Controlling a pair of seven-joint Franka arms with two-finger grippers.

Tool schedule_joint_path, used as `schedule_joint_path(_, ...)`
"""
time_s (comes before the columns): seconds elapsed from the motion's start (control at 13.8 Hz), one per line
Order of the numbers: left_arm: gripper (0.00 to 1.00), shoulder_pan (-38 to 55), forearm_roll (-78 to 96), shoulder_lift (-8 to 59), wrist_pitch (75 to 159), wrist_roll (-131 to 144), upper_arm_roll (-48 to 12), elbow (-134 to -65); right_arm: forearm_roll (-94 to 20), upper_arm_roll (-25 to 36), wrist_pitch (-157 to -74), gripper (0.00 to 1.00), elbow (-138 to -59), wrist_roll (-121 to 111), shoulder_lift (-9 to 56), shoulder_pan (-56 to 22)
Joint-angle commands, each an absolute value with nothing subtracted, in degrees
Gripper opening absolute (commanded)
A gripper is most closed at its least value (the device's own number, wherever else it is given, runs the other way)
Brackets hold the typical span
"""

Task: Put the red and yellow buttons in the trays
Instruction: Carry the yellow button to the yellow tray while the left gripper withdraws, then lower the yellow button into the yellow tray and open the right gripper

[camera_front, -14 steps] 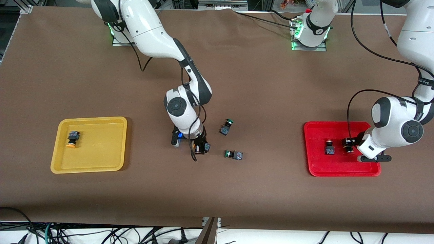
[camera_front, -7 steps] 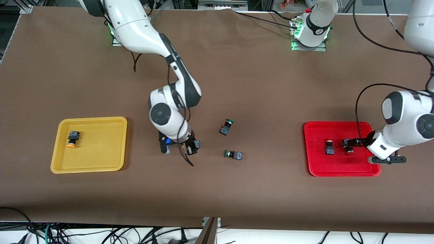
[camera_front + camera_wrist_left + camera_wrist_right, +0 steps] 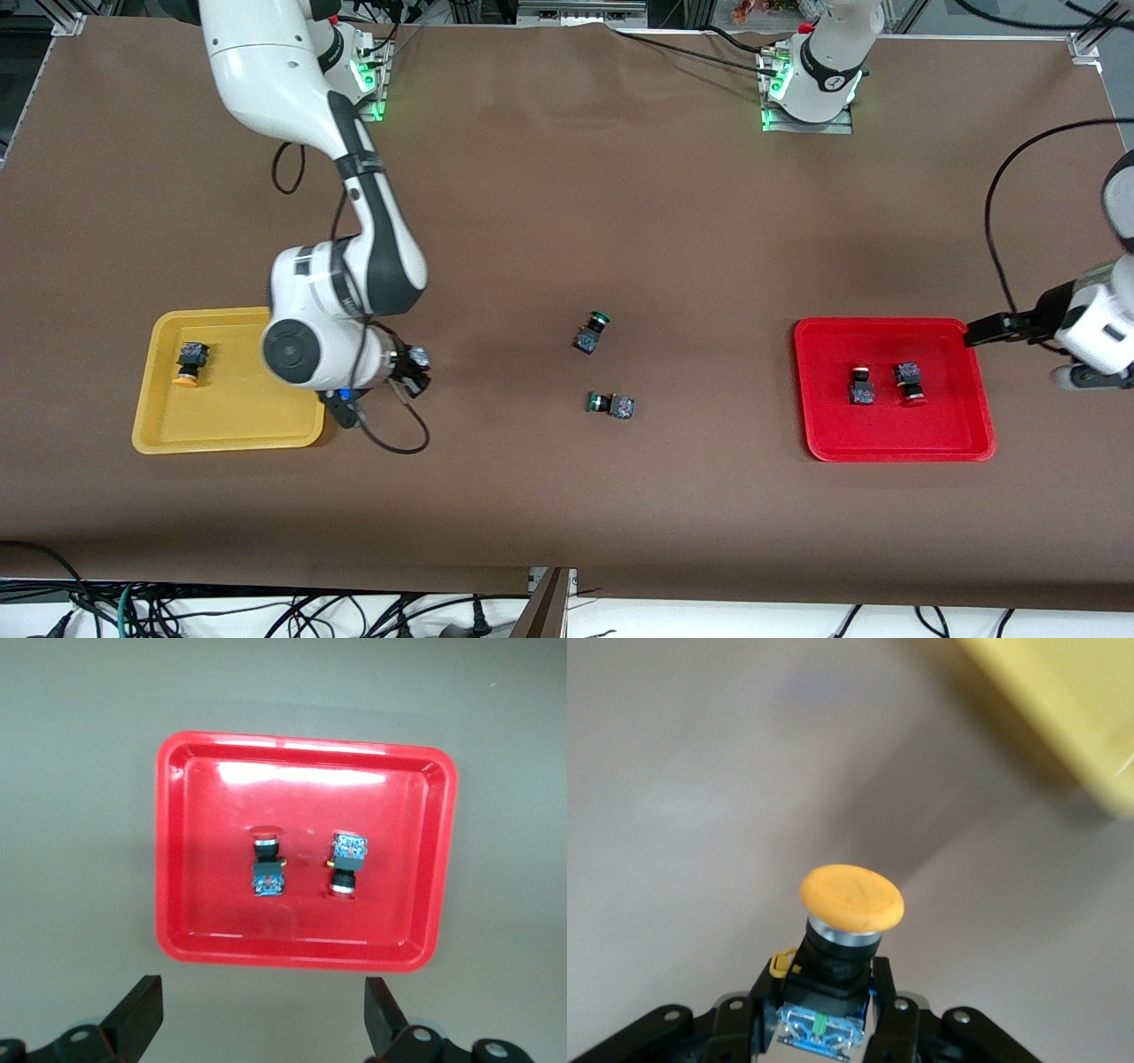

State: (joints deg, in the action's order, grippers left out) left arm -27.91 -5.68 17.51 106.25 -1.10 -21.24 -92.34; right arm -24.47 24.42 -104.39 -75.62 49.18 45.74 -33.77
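My right gripper (image 3: 409,372) is shut on a yellow button (image 3: 418,359) and holds it above the bare table, just beside the yellow tray (image 3: 239,399). In the right wrist view the orange-yellow cap (image 3: 850,896) sticks out past the closed fingers (image 3: 897,997). A second yellow button (image 3: 188,363) lies in the yellow tray. Two red buttons (image 3: 861,385) (image 3: 909,383) lie side by side in the red tray (image 3: 895,436). My left gripper (image 3: 997,330) is open and empty, raised by the red tray's edge at the left arm's end. The left wrist view shows the red tray (image 3: 204,904) with both red buttons (image 3: 267,873) (image 3: 345,864).
Two green-capped switches (image 3: 592,332) (image 3: 611,405) lie on the brown table between the trays. A corner of the yellow tray (image 3: 1063,718) shows in the right wrist view. Cables hang below the table's front edge.
My right gripper has lifted the yellow button off the mid-table and carried it toward the yellow tray. My left gripper has let go of a red button in the red tray and drawn back, open.
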Motion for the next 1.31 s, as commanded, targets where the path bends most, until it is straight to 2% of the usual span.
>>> schedule_joint_path(0.0, 1.00, -28.7, -3.8, 12.2, 103.5, -3.5, -21.4, -93.5, -25.3, 30.6, -101.3, 0.13, -80.1, 32.1, 43.9, -34.1)
schedule_joint_path(0.29, 1.00, -28.6, -2.4, 7.1, 99.9, -3.0, -23.9, -93.6, -25.3, 38.0, -102.0, 0.13, -84.3, 10.8, 43.9, -33.1)
schedule_joint_path(0.51, 1.00, -26.6, -0.1, 5.5, 98.1, -3.1, -23.5, -93.1, -25.3, 38.1, -103.3, 0.13, -84.6, -0.8, 44.5, -28.3)
schedule_joint_path(0.73, 1.00, -12.1, 0.2, 4.1, 97.4, -3.0, -9.8, -93.0, -25.3, 38.1, -107.0, 0.13, -86.8, -8.5, 45.1, -27.1)
schedule_joint_path(1.02, 1.00, -2.7, 0.9, 2.3, 95.9, -0.8, -2.7, -92.9, -25.4, 37.4, -110.4, 0.13, -88.7, -14.7, 46.1, -26.8)
schedule_joint_path(1.24, 1.00, 0.6, 0.9, 2.1, 95.8, 0.3, -0.7, -92.8, -25.4, 35.9, -111.2, 0.13, -89.8, -17.6, 46.8, -26.8)
